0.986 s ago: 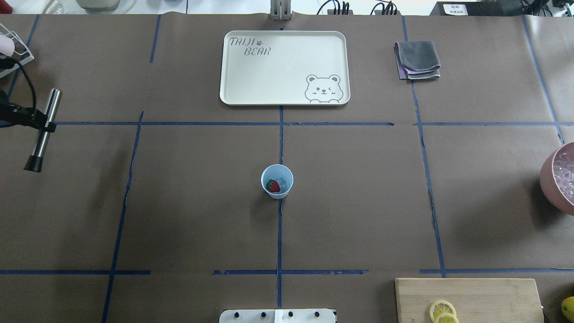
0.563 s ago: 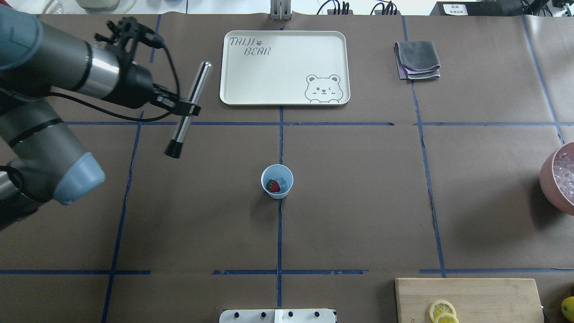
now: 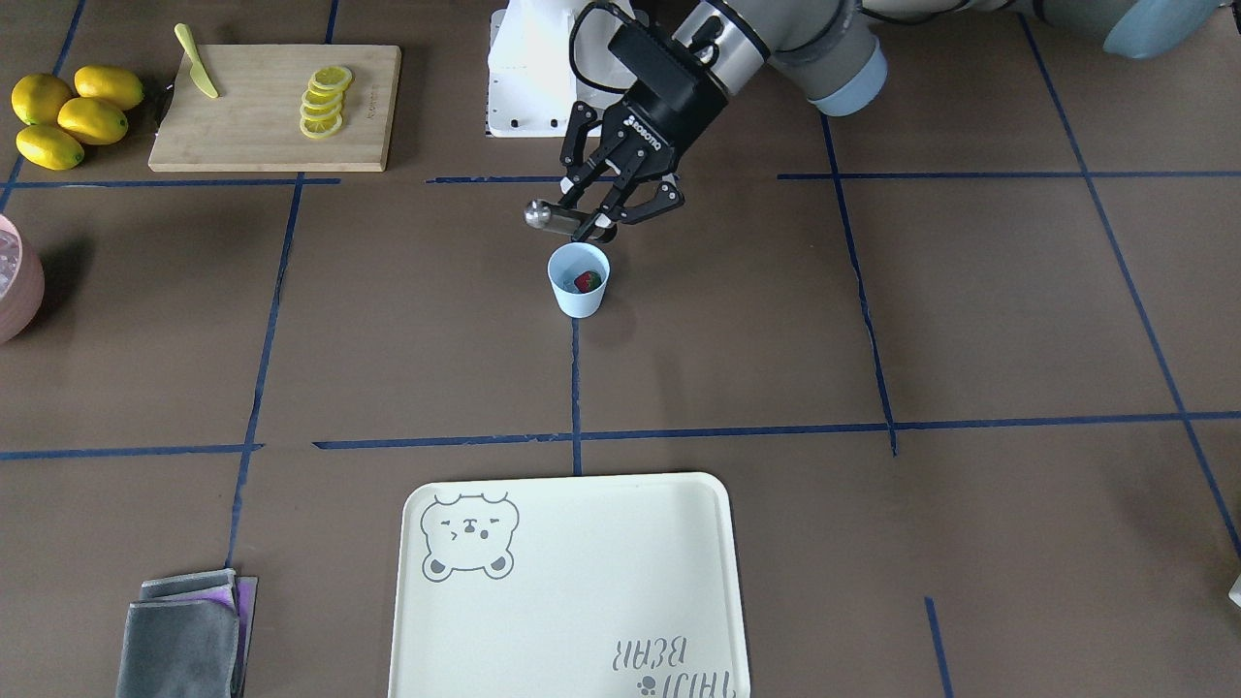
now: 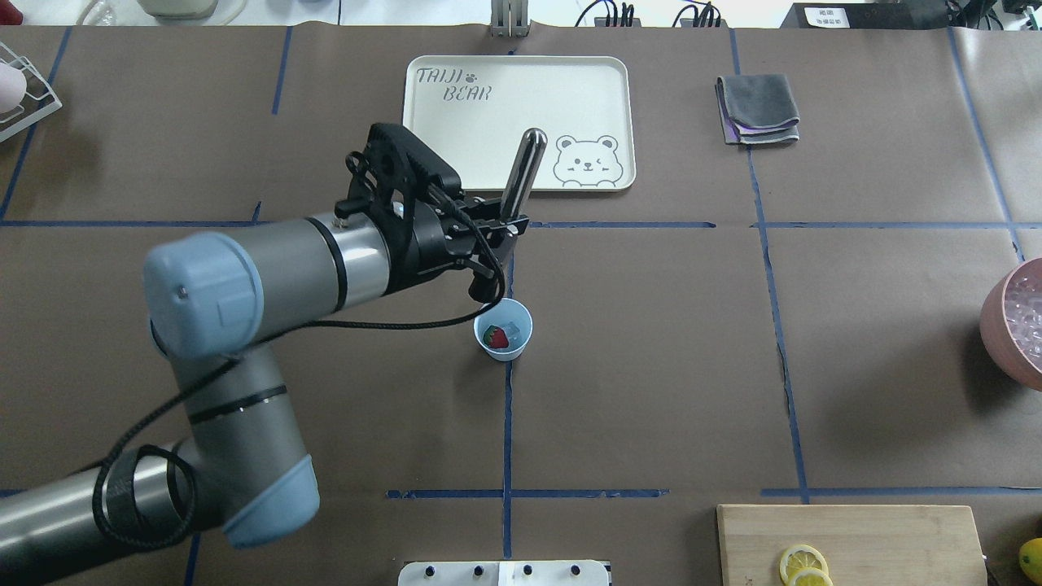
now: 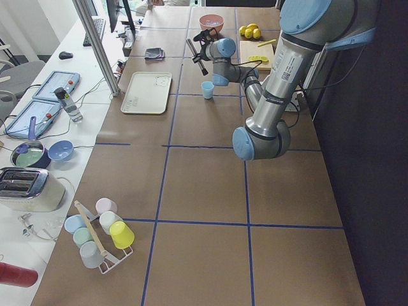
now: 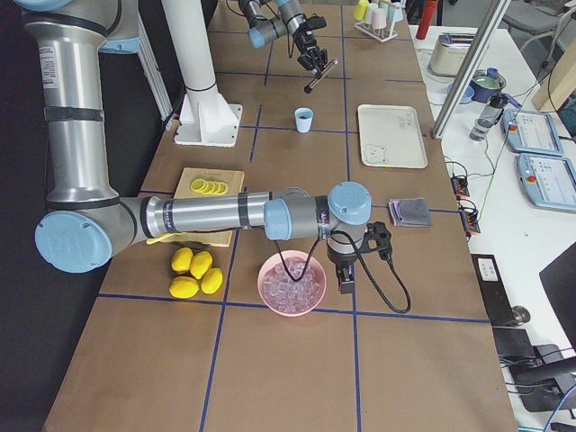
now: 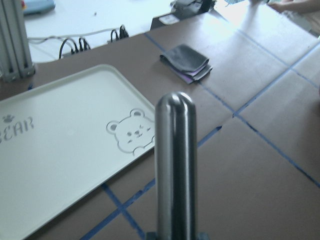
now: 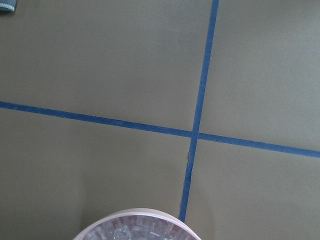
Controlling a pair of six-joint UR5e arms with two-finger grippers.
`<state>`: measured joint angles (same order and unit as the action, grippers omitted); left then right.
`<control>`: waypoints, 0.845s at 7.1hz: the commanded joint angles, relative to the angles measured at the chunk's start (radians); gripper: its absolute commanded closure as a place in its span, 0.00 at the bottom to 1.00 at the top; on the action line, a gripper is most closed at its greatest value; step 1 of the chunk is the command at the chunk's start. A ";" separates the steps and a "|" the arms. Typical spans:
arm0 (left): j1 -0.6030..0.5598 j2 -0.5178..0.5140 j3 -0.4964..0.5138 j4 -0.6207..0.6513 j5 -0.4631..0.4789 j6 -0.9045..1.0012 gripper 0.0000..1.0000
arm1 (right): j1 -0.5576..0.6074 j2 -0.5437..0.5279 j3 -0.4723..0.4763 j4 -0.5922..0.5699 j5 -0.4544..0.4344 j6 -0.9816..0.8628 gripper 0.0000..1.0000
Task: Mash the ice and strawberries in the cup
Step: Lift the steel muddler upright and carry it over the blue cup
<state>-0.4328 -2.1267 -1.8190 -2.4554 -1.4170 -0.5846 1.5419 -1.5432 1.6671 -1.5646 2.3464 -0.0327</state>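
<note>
Centrally, pale blue cup [image 4: 503, 329] stands upright w/ strawberry [image 4: 495, 337] and ice [image 4: 513, 332] inside. Well above its rim, left gripper [image 4: 506, 225] is clamped on a tilted steel muddler [image 4: 521, 167], dark tip down, prob. lining up to mash. Far off by the pink bowl [image 6: 290, 283], right gripper [image 6: 346, 281]: open and empty.

**Left arm extended to mid-frame, right arm low at the side**

In the overhead view the left arm [image 4: 269, 260] enters from the lower left, elbow bent, with its forearm running right toward the centre. The left tool [image 4: 503, 225] is clamped on a tilted metal rod [image 4: 521, 167]. In the right-side view the right arm [image 6: 207, 216] spans the lower middle. The right tool [image 6: 346, 274] points down, and its fingers are wide open.
</note>
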 commanded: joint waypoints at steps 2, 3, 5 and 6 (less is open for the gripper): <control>0.086 0.001 0.044 -0.083 0.183 0.051 1.00 | 0.000 -0.003 -0.001 0.000 0.001 0.001 0.00; 0.109 0.001 0.072 -0.105 0.241 0.051 1.00 | 0.000 -0.003 -0.001 -0.002 0.002 0.001 0.00; 0.127 -0.002 0.128 -0.140 0.263 0.074 1.00 | 0.000 -0.003 0.003 0.000 0.002 0.001 0.00; 0.131 -0.001 0.130 -0.149 0.263 0.078 1.00 | 0.000 -0.003 0.005 0.000 0.005 0.001 0.00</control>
<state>-0.3103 -2.1275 -1.7010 -2.5908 -1.1582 -0.5171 1.5417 -1.5462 1.6694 -1.5648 2.3493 -0.0322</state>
